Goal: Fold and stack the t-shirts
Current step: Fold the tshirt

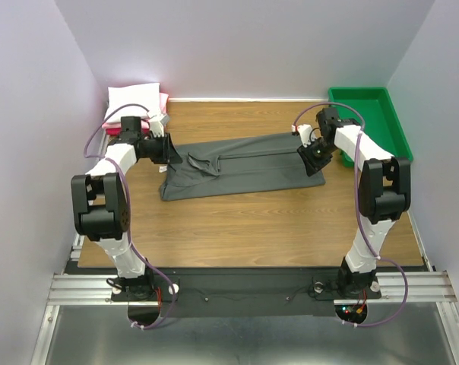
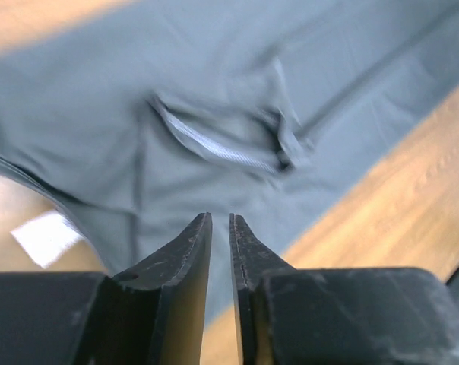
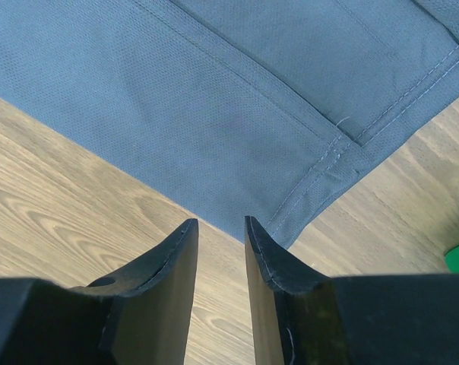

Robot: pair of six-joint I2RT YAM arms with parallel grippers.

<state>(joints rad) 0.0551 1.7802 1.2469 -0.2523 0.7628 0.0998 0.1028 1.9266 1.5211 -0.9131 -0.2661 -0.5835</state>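
Charcoal t-shirt (image 1: 241, 169) lies in a long strip across the bench (image 1: 252, 228), an arm at each end, likely for the cross-fold. Your left fingers (image 2: 188, 266) are nearly together, empty, near the collar. Your right fingers (image 3: 176, 266) are barely parted over the hem corner. Folded t-shirts (image 1: 134, 97) wait far-left, green tray (image 1: 381, 125) far-right, neither in your way.

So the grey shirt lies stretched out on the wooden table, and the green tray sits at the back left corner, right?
Not quite: the green tray sits at the back right corner, as the top external view shows. The grey shirt does lie stretched out on the wooden table.
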